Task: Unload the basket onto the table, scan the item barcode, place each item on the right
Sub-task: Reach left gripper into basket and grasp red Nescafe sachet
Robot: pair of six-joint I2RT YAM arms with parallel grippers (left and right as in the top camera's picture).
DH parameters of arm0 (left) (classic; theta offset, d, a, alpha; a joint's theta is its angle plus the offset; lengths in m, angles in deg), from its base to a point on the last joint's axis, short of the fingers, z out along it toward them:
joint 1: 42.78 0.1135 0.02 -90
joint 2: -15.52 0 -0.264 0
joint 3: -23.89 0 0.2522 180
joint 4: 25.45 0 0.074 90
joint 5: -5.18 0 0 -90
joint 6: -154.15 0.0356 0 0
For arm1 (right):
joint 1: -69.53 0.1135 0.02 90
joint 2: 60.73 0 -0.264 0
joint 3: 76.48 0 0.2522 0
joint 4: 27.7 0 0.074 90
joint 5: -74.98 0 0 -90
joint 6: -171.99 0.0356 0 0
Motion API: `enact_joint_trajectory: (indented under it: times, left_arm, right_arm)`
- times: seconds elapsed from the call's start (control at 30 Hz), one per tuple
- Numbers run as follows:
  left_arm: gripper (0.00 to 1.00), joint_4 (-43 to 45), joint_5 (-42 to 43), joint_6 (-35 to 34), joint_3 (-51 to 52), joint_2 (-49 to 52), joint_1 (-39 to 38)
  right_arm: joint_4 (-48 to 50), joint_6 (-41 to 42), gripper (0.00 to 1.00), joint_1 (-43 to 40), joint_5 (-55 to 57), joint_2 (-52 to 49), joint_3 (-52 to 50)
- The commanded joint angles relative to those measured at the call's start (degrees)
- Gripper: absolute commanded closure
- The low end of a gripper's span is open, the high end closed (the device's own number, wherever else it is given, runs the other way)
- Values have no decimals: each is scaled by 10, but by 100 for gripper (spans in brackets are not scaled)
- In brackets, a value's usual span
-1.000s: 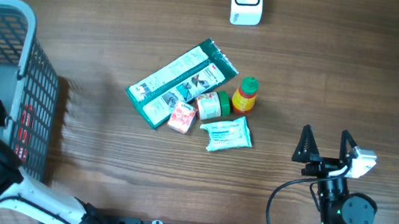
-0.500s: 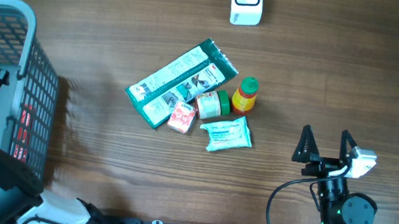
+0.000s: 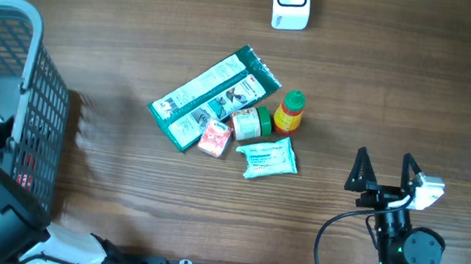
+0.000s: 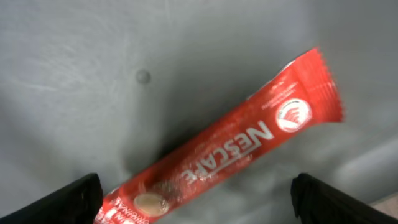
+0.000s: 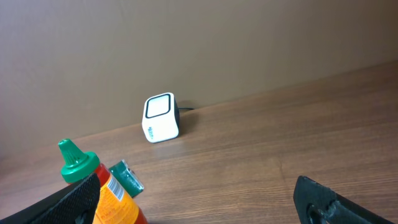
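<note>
Jaws of the left gripper point(image 4: 199, 198) stand wide apart inside the grey basket point(image 3: 34, 29), grasping nothing. The red sachet point(image 4: 230, 149) lies loose on the basket floor, slanting across between the two fingertips, its lower end just beside the left one. At the middle of the table point(image 3: 122, 190) a green pouch point(image 3: 213, 98), small box point(image 3: 214, 137), tin point(image 3: 252, 123), bottle point(image 3: 289, 111) and wipes pack point(image 3: 268, 156) sit bunched together. The white scanner point(image 3: 290, 3) stands at the far edge, well apart from them. The right gripper point(image 3: 384, 174) is spread and empty, near the front edge, right of the bunch.
</note>
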Motion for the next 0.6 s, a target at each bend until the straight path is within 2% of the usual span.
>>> enact_joint_trajectory:
  times: [0.0, 0.07, 0.1, 0.17, 0.2, 0.23, 0.4, 0.5, 0.57]
  left_arm:
    - [3, 28, -11, 15, 34, 3, -2]
    - [12, 33, -36, 12, 41, 3, -2]
    - [23, 32, -40, 12, 41, 3, -1]
    - [40, 32, -40, 10, 41, 3, 3]
    - [56, 32, -40, 10, 41, 3, 6]
    - [96, 33, -40, 13, 41, 3, 9]
    - [96, 1, -57, 13, -16, -3, 14]
    - [96, -98, -87, 13, -174, -35, 14]
    - [96, -132, -86, 12, -261, -55, 14]
  right_arm:
    - [3, -7, 0, 1, 0, 4, -1]
    - [3, -7, 0, 1, 0, 4, -1]
    - [3, -7, 0, 1, 0, 4, -1]
    - [3, -7, 0, 1, 0, 4, -1]
    - [3, -7, 0, 1, 0, 4, -1]
    - [3, -7, 0, 1, 0, 4, -1]
    - [3, -7, 0, 1, 0, 4, -1]
    - [3, -7, 0, 1, 0, 4, -1]
    - [3, -7, 0, 1, 0, 4, -1]
